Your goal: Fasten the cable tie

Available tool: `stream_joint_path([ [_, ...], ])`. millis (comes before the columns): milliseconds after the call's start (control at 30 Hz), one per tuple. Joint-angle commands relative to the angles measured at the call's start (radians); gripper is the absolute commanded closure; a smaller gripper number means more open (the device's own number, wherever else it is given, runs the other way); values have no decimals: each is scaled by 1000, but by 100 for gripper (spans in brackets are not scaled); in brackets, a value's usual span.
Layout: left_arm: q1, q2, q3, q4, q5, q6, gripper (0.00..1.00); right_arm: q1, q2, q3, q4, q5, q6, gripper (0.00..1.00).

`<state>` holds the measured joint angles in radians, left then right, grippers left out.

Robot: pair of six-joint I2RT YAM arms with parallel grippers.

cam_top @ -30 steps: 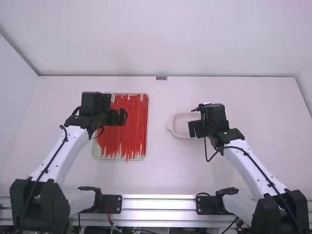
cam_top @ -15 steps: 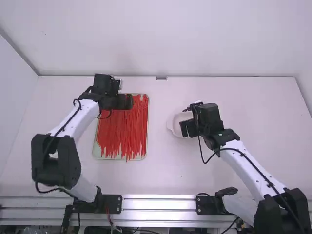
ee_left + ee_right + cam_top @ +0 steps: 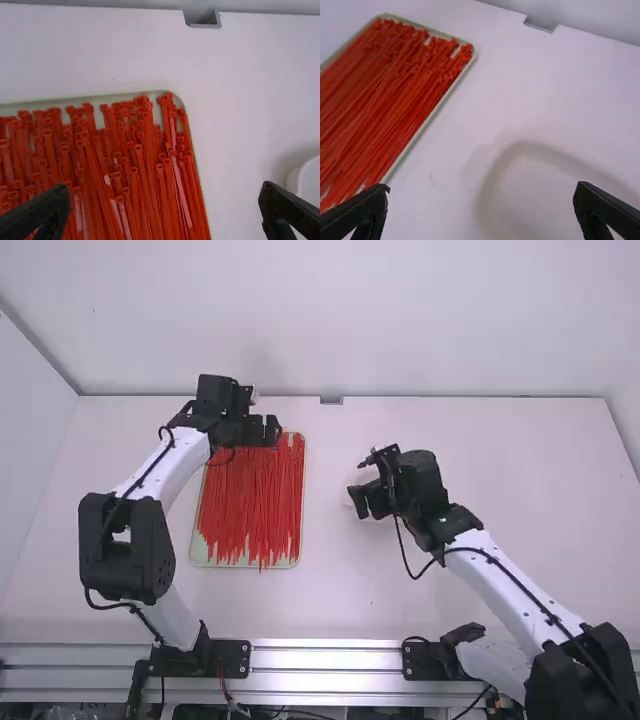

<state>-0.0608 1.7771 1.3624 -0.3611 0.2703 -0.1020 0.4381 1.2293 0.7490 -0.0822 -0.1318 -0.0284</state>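
A heap of red cable ties [image 3: 250,502] lies in a flat pale tray [image 3: 195,558] left of the table's middle. My left gripper [image 3: 262,430] hangs over the tray's far end, open; in the left wrist view the tie heads [image 3: 125,150] lie between and beyond its spread fingers [image 3: 35,215]. My right gripper [image 3: 362,496] is open and holds nothing, above the left part of a white bowl [image 3: 350,500], which it mostly hides. In the right wrist view the cable ties [image 3: 375,105] lie off to one side and the bowl's rim [image 3: 500,170] shows blurred, close below the gripper [image 3: 481,189].
A small grey bracket [image 3: 331,399] sits at the table's far edge by the back wall. The left side wall stands near the tray. Bare white table [image 3: 520,460] spreads to the right of the bowl and in front of the tray.
My left gripper has swung from the tray's left side to its far end and a little right. My right gripper has shifted left across the bowl, towards the tray.
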Motion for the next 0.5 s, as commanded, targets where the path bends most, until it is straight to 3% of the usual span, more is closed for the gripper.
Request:
stream_joint_path([
  [0, -2, 30, 20, 0, -63, -27, 1, 11, 6, 37, 9, -11, 5, 1],
  [467, 3, 145, 21, 75, -80, -42, 1, -45, 6, 37, 14, -84, 31, 1],
])
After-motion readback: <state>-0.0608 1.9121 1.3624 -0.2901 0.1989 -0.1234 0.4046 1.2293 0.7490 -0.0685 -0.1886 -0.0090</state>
